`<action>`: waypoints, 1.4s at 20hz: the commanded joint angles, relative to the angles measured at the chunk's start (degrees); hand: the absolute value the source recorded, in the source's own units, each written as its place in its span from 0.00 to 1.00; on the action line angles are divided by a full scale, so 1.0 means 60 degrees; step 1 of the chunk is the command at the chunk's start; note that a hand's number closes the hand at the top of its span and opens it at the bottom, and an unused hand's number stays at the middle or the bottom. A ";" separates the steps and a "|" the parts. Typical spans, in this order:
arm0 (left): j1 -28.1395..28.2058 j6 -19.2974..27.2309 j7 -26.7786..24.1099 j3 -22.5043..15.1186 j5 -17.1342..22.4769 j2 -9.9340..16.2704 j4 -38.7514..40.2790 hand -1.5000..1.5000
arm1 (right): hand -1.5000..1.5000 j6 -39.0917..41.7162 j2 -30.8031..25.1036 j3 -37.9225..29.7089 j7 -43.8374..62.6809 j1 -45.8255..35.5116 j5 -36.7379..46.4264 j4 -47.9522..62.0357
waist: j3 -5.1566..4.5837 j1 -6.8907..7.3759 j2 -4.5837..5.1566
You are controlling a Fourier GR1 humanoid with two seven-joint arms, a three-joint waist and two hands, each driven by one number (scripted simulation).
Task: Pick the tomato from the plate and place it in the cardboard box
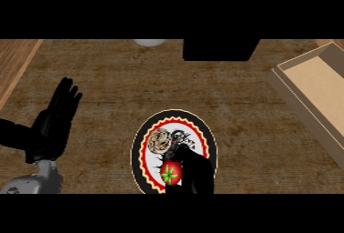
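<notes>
Brown counter [134,82]; R hand [191,170] curled on tomato [169,174] over plate [142,136]; L hand [57,116] open

A brown counter [121,86] carries a patterned plate [144,136] at lower centre and a cardboard box [316,86] at upper right.

No text, label or number is readable anywhere — nothing legible.

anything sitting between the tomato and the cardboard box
Nothing visible. The tomato is on the plate with the right hand at it, and the counter between plate and cardboard box at the upper right looks bare. The dark block at the top lies off that path.
</notes>
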 commanded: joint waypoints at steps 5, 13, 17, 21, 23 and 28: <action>-0.0167 -0.0019 0.0117 0.0000 0.0089 -0.0068 0.0059 0.50 | 1.00 0.2171 -0.3084 0.2280 -0.3515 -0.0486 0.0054 -0.1113 | -0.0002 0.0053 -0.0002; -0.0499 0.0287 0.0474 0.0186 -0.0113 -0.0022 -0.0057 0.50 | 1.00 0.3316 -0.5735 0.1082 -0.4279 -0.0899 0.0316 -0.5086 | -0.0003 -0.0133 -0.0036; -0.0146 0.0219 -0.0252 -0.0070 -0.0349 -0.0403 0.0336 0.50 | 1.00 0.3485 -0.6235 0.0388 -0.4246 -0.0440 0.0543 -0.6609 | -0.0001 -0.0139 -0.0021; -0.0211 -0.0325 -0.0178 0.0673 0.0240 0.0240 0.0428 0.50 | 1.00 0.2581 -0.6085 -0.0870 -0.3335 0.0145 0.0056 -0.7917 | -0.0001 -0.0262 -0.0028; -0.0091 -0.0345 -0.0214 0.0439 0.0163 0.0072 0.0341 0.50 | 1.00 0.2713 -0.6310 -0.1542 -0.2752 0.0244 0.0269 -0.8509 | -0.0002 -0.0233 -0.0033; 0.0291 -0.0110 -0.0093 0.0150 -0.0144 -0.0109 -0.0115 0.50 | 1.00 0.2888 -0.6715 -0.4131 -0.1883 0.0002 -0.0701 -0.8935 | 0.0003 -0.0125 -0.0022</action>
